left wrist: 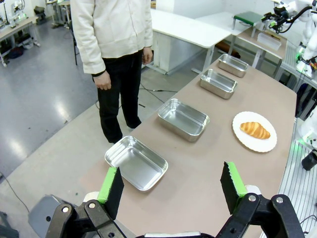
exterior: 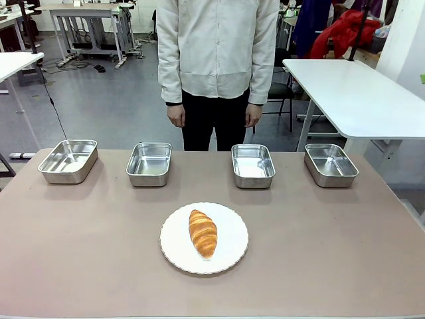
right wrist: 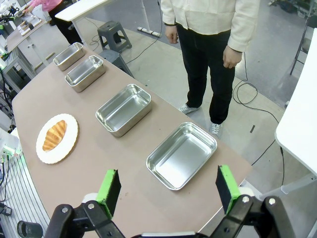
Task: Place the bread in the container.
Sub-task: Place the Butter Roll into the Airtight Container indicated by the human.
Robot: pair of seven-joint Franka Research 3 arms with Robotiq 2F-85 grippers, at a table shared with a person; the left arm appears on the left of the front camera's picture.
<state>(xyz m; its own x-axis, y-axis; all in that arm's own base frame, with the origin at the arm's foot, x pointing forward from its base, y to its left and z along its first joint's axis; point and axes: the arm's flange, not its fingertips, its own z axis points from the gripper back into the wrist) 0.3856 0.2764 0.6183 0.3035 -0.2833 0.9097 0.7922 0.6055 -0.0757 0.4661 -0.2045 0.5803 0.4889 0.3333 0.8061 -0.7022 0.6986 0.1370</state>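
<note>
1. The left tool [left wrist: 171, 173] is spread wide, with nothing between its green pads.
2. The right tool [right wrist: 167, 174] is just as wide apart and holds nothing.
3. The bread [left wrist: 255, 130] lies on a white plate [left wrist: 263, 144] on the table [left wrist: 198, 168]. It is well ahead of the left tool and to its right. From the right tool it lies ahead and to the left.
4. Four empty steel pans sit in a row. One end pan [left wrist: 136, 162] is just ahead of the left tool, and the other end pan [right wrist: 182, 155] is just ahead of the right tool.
5. A person [exterior: 218, 60] stands beyond the row, hands hanging down.
</note>
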